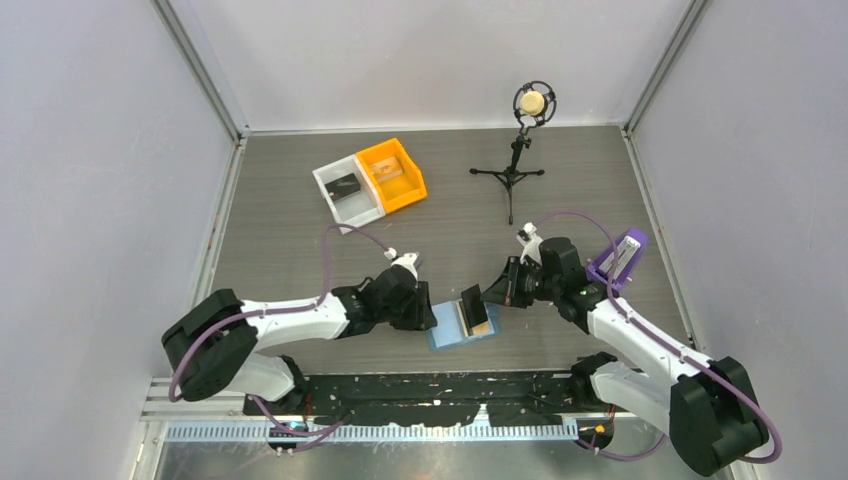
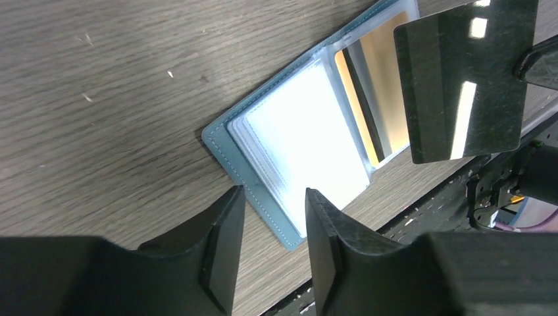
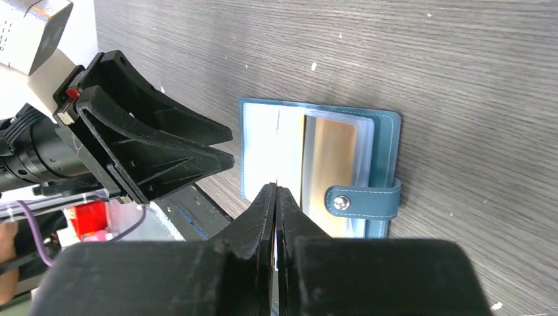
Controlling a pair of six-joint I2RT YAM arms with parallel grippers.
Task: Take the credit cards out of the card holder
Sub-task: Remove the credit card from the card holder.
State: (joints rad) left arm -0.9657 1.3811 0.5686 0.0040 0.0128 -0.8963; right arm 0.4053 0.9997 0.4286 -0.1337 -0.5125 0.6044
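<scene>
The holder [image 1: 455,333] is lying open on the table [image 1: 560,190], at about 6 o'clock on its surface, between the two grippers. Its clear pockets are facing up, and a gold card [image 2: 383,99] is sitting in the pocket on the half nearer the right arm. The black card [image 1: 473,305] is out of the pockets, hanging tilted over that same half. The right gripper [image 1: 488,296] is pinching it, fingers pressed together on its edge.

At 11 o'clock from the holder, a white bin [image 1: 330,203] is carrying a dark flat item [image 1: 342,185]. The orange bin [image 1: 413,190] touching it is holding something pale (too small to tell what).

The left wrist view is showing the black card's glossy face and the gold card's dark stripe. The right wrist view is showing the black card only edge-on, plus the holder's snap strap [image 3: 362,201]. The left gripper [image 2: 273,197] is sitting with fingers apart at the holder's left edge, gripping nothing; whether it is touching is unclear.

In the top view the holder's long axis is running roughly 9 to 3 o'clock, the 3 o'clock end slightly farther back.
</scene>
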